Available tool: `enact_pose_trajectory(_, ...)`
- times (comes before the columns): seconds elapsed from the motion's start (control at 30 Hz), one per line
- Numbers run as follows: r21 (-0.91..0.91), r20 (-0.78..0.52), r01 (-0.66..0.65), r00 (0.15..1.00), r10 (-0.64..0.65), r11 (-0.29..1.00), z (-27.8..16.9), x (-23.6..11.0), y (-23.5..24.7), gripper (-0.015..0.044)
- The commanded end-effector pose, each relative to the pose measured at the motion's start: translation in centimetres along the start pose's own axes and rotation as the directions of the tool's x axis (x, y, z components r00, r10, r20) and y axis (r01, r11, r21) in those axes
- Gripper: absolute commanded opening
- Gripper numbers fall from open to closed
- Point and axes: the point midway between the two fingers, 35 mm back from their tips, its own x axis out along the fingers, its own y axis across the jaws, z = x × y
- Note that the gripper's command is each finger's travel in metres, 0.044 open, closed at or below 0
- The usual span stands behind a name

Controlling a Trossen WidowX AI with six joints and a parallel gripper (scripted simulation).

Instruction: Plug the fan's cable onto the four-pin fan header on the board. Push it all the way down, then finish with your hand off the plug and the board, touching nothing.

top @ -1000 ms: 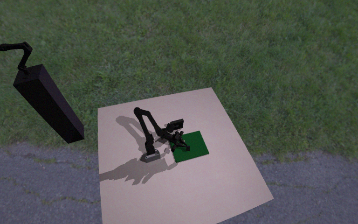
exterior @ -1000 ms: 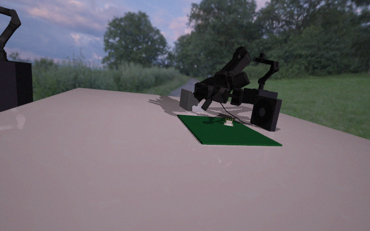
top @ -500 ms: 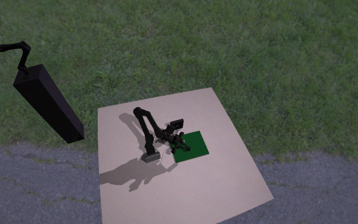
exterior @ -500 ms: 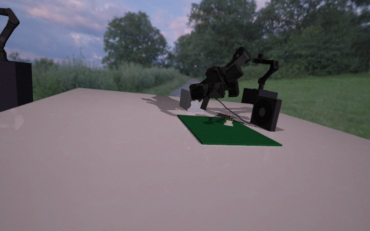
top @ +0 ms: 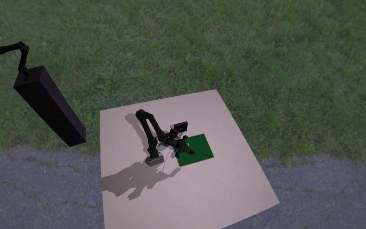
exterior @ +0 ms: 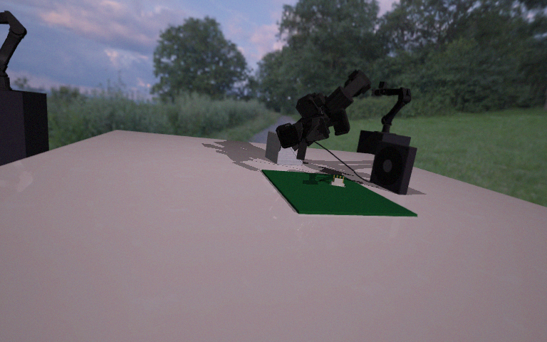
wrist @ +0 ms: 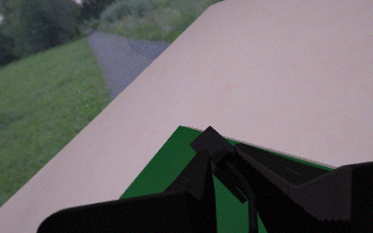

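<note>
My gripper (top: 192,151) (wrist: 221,154) is shut on the fan's dark plug (wrist: 209,140), raised above the green board (top: 205,150) (exterior: 342,201) (wrist: 146,180). In the wrist view the plug sits between the fingertips, tilted, and the black cable (wrist: 253,209) hangs from it. The cable (exterior: 338,159) runs to the black fan (top: 180,127) (exterior: 387,165), upright behind the board. The white four-pin header (exterior: 337,181) stands on the board with its pins bare. The plug is off the header, on its left in the exterior view. The header is not seen in the wrist view.
The pale table (top: 224,186) (exterior: 181,241) carries the board, the fan and my arm's grey base (top: 155,160). The fan stands close to the board's edge, with the cable between it and my gripper. A tall dark pedestal (top: 51,108) with another arm stands off the table.
</note>
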Motion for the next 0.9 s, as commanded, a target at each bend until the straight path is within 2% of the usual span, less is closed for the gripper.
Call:
enact_pose_trajectory(0.0, -0.017, 0.009, 0.000, 1.000, 0.000, 1.000, 0.2, 0.0, 0.2, 0.0000)
enact_pose_trajectory(0.87, -0.008, 0.005, -0.003, 1.000, 0.003, 1.000, -1.6, 0.0, 0.1, 0.0000)
